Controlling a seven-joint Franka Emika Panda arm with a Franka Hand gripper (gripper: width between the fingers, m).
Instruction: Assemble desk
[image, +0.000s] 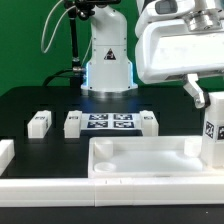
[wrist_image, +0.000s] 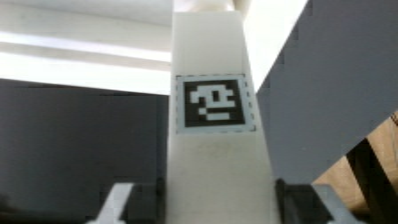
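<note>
**A:** At the exterior view's right end of the tabletop (image: 150, 172), that's where I have the leg (image: 212, 132). It stands upright with its long axis vertical, tag to the camera and lower end down by that corner.

**B:** Seated in the socket?

**A:** I can't tell, because the rim hides the foot. In the wrist view the leg runs straight away from the claw (wrist_image: 206, 205), so the corner lies directly along that axis, below the claw.

**B:** And the claw itself?

**A:** It's clamped on the leg's upper part, with the fingers (wrist_image: 119, 203) pressed on either side. I'd judge the next move to be letting go of the leg, so tilt matters. I see none.

**B:** Arm pose?

**A:** The arm (image: 108, 50) reaches forward from its base, wrist pointing down over the bench (image: 40, 100). Three loose legs (image: 72, 123) sit well apart from it, beside the marker board (image: 110, 122).
</note>
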